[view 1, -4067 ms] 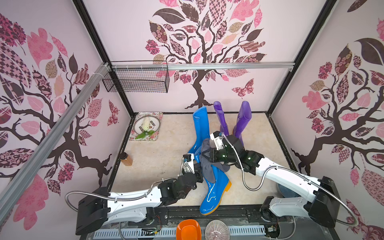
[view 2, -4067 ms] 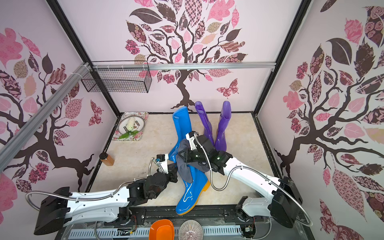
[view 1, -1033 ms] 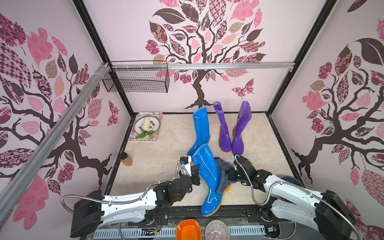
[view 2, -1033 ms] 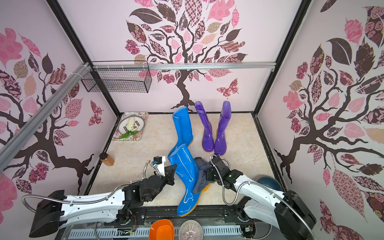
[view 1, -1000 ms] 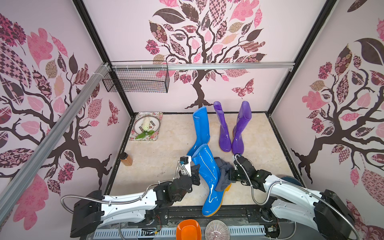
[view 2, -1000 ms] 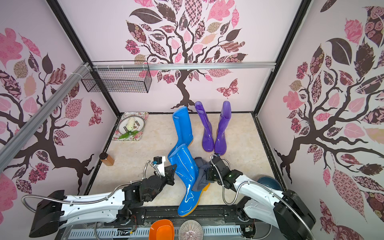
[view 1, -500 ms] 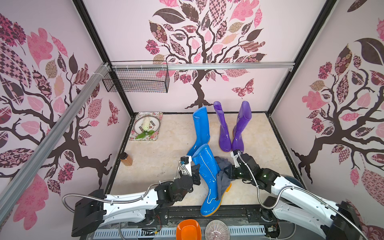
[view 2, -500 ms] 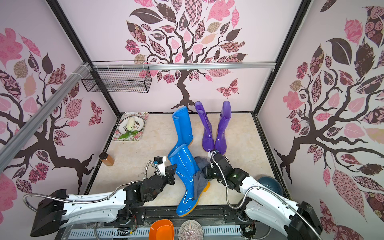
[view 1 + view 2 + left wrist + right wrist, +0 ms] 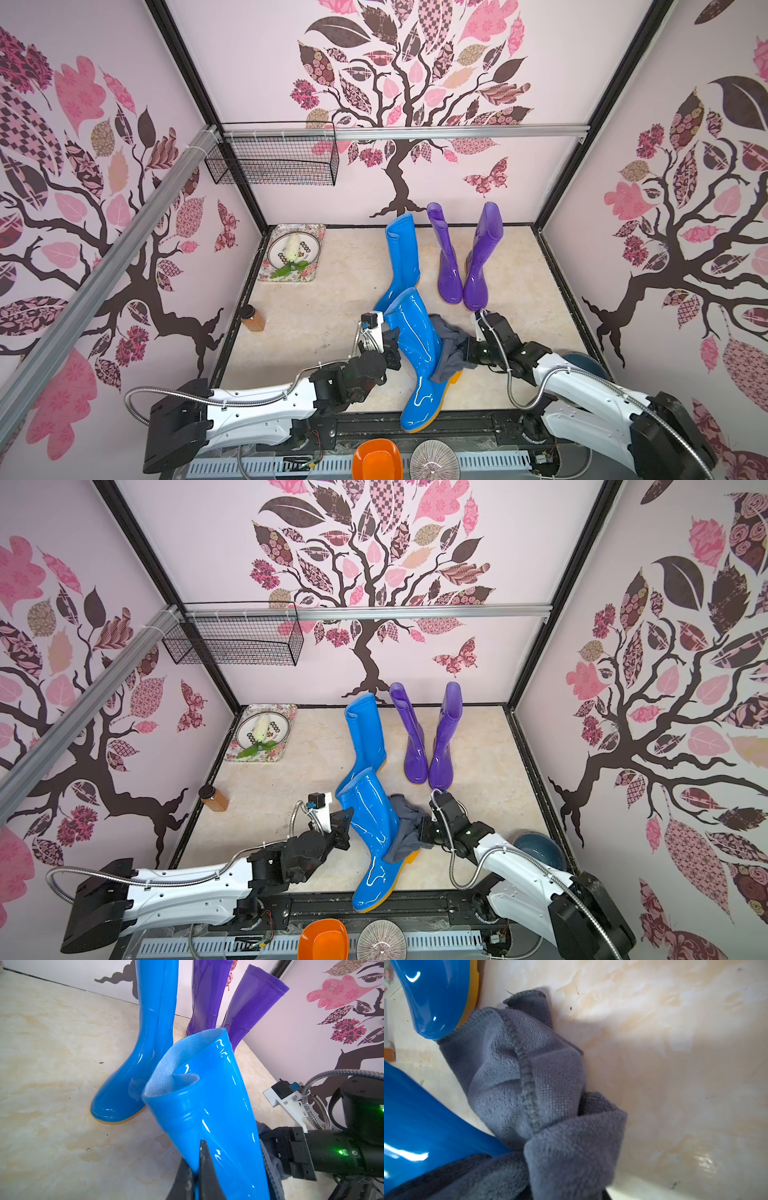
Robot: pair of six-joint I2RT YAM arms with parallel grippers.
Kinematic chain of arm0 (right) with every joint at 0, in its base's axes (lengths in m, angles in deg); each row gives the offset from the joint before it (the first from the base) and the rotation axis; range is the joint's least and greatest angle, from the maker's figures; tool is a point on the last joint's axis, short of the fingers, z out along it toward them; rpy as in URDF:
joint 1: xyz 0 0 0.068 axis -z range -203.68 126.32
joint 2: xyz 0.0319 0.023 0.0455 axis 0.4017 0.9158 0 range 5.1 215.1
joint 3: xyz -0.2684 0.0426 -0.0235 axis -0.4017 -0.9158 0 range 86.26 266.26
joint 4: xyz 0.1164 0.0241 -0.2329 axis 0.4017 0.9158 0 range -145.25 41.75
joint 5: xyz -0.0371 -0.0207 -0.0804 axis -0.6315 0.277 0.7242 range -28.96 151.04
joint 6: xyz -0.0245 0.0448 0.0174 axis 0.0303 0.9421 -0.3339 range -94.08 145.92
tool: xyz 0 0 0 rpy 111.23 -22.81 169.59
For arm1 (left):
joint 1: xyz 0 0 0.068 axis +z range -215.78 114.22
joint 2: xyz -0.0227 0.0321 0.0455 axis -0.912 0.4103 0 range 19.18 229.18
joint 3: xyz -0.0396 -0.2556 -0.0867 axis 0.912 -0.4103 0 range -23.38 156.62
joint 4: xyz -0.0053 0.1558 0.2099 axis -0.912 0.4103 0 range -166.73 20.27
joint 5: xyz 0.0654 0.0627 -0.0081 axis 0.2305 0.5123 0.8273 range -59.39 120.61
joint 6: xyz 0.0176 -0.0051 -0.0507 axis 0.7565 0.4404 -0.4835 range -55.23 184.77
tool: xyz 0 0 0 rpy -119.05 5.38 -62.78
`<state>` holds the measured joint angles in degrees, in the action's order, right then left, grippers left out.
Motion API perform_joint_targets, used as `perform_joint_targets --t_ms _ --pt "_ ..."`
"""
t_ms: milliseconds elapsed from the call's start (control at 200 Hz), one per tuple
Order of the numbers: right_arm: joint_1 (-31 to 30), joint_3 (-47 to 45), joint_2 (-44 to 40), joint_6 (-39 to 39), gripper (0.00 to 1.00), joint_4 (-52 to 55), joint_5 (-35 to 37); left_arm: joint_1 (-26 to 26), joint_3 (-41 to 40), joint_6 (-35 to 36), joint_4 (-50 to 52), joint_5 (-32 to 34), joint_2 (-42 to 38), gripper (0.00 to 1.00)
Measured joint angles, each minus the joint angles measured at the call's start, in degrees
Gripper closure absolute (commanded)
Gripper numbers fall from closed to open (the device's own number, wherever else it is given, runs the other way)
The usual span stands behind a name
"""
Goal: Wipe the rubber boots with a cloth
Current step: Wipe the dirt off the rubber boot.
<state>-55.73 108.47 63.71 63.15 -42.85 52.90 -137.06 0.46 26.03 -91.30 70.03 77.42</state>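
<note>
Plainly, the left arm's jaws are clamped shut on the shaft wall of the near blue boot (image 9: 218, 1126), their two black fingers (image 9: 205, 1174) pinching the glossy rubber below the fabric-lined cuff. The right arm's jaws are closed on a bunched fold of the cloth (image 9: 451, 349), their tips buried in it. This dark grey terry with a stitched hem lies against that boot's right side and hangs to its orange-yellow sole. The boot tilts, toe past the table's (image 9: 316, 332) front edge. The other blue boot (image 9: 401, 257) stands just behind it. Two purple boots (image 9: 446, 253) stand side by side toward the back edge, smooth and shiny.
</note>
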Motion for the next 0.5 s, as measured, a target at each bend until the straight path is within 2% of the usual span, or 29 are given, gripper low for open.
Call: perform_joint_targets --t_ms 190,345,500 --pt "0.0 6.5 -1.9 -1.7 1.00 7.7 0.7 0.0 0.1 1.3 0.0 0.0 -0.1 1.00" --pt "0.0 12.4 -11.5 -1.6 1.00 13.8 6.0 -0.1 0.4 4.1 0.5 -0.1 -1.1 1.00" --pt "0.0 21.8 -15.5 -2.5 1.00 19.8 11.1 -0.1 3.3 7.4 1.2 -0.2 -1.5 1.00"
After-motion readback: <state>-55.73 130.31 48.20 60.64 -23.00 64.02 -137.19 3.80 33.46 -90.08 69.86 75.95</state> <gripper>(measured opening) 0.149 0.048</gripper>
